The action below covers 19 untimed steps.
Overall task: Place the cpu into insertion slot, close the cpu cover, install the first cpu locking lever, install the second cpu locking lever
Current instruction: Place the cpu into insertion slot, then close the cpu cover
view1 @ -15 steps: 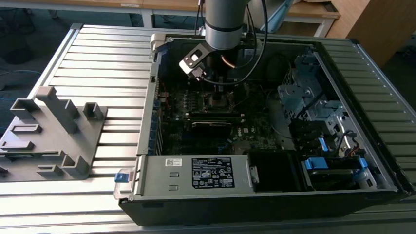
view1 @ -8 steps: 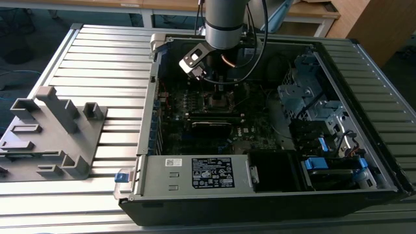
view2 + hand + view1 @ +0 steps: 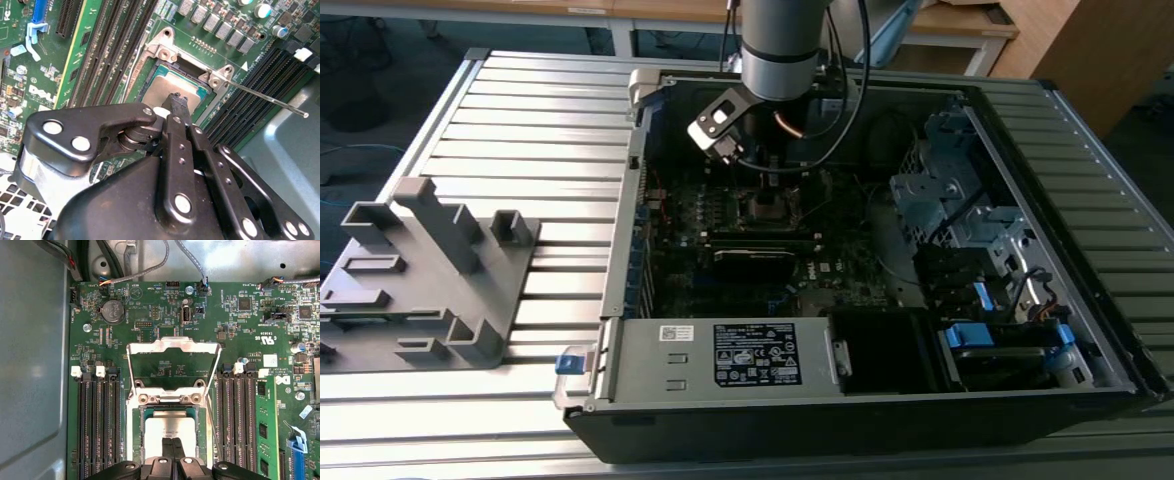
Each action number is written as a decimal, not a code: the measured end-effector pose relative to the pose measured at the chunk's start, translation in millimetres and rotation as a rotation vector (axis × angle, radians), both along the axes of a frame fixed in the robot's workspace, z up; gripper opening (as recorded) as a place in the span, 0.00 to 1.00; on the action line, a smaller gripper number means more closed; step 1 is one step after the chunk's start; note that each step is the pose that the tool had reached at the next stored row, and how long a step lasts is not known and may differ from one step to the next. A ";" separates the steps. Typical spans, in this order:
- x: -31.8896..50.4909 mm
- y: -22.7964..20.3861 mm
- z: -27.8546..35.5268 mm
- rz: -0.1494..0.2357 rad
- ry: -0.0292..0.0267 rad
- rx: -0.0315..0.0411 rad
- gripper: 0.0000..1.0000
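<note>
The cpu [image 3: 169, 426] lies flat in the insertion slot [image 3: 132, 426], its dull silver top showing in both wrist views [image 3: 167, 86]. My gripper [image 3: 173, 446] is shut, its two fingers pressed together with nothing between them, and the tip [image 3: 177, 101] rests on or just above the chip's top. The cpu cover [image 3: 172, 345] stands swung open behind the slot, with the green board visible through its cut-out. A thin wire locking lever [image 3: 270, 97] sticks out unlatched beside the slot. In the exterior view the arm reaches down into the case over the slot [image 3: 774, 208].
Long black memory slots [image 3: 95, 425] flank the socket on both sides. The open computer case [image 3: 627, 250] has steel walls, a drive cage [image 3: 947, 190] and cables around the board. A grey plastic fixture [image 3: 427, 270] stands on the slatted table at the exterior view's left.
</note>
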<state>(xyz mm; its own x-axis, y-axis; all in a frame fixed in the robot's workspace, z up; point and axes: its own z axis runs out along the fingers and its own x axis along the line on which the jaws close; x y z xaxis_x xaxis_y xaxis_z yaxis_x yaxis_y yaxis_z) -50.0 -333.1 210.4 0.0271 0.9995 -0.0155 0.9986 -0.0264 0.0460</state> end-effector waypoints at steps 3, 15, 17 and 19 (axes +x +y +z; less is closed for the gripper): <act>0.0 0.0 0.3 0.000 0.0002 -0.0003 0.10; 0.0 0.0 9.3 0.000 0.0000 0.0000 0.10; 0.0 0.0 9.7 0.000 0.0002 -0.0003 0.10; 0.0 -0.1 10.4 0.000 0.0002 -0.0004 0.10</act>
